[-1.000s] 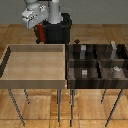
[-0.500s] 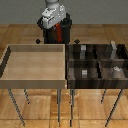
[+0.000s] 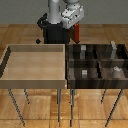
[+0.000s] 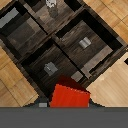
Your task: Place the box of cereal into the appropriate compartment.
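Note:
The box of cereal (image 3: 78, 32) is a slim red box, held in the air behind the back left corner of the dark compartment tray (image 3: 68, 65). My gripper (image 3: 76, 26) is shut on its upper end. In the wrist view the box of cereal (image 4: 70, 95) fills the near field, and the fingers are mostly hidden behind it. Beyond it lie the tray's dark compartments (image 4: 70, 50), seen from above.
A large light wooden bin (image 3: 10, 65) stands at the exterior view's left, touching the dark tray. Small grey blocks (image 4: 85, 43) (image 4: 50, 67) sit in separate compartments, with a pale object (image 4: 50, 4) in a farther one. Both trays rest on thin metal legs (image 3: 60, 107).
The arm has carried the red box toward the exterior view's right, from behind the light bin to behind the dark tray's corner. The grip has stayed shut.

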Controlling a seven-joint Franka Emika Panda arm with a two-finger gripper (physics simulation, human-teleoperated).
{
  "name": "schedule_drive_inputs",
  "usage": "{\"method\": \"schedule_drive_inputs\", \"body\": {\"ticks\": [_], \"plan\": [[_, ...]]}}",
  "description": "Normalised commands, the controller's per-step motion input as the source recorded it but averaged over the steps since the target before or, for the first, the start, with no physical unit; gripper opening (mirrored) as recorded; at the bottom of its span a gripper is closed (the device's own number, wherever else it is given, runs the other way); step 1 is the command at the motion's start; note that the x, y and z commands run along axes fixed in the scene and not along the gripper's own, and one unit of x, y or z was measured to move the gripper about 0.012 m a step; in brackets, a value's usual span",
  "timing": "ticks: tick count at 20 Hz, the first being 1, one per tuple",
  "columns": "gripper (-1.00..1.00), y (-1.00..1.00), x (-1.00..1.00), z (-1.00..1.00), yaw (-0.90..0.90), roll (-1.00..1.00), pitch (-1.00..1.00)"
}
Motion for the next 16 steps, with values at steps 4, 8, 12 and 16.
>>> {"method": "schedule_drive_inputs", "body": {"ticks": [4, 8, 12, 16], "plan": [[-1.00, 1.00, 0.00, 0.00, 0.00, 0.00, 0.00], [-1.00, 1.00, 0.00, 0.00, 0.00, 0.00, 0.00], [-1.00, 1.00, 0.00, 0.00, 0.00, 0.00, 0.00], [-1.00, 1.00, 0.00, 0.00, 0.00, 0.00, 0.00]]}}
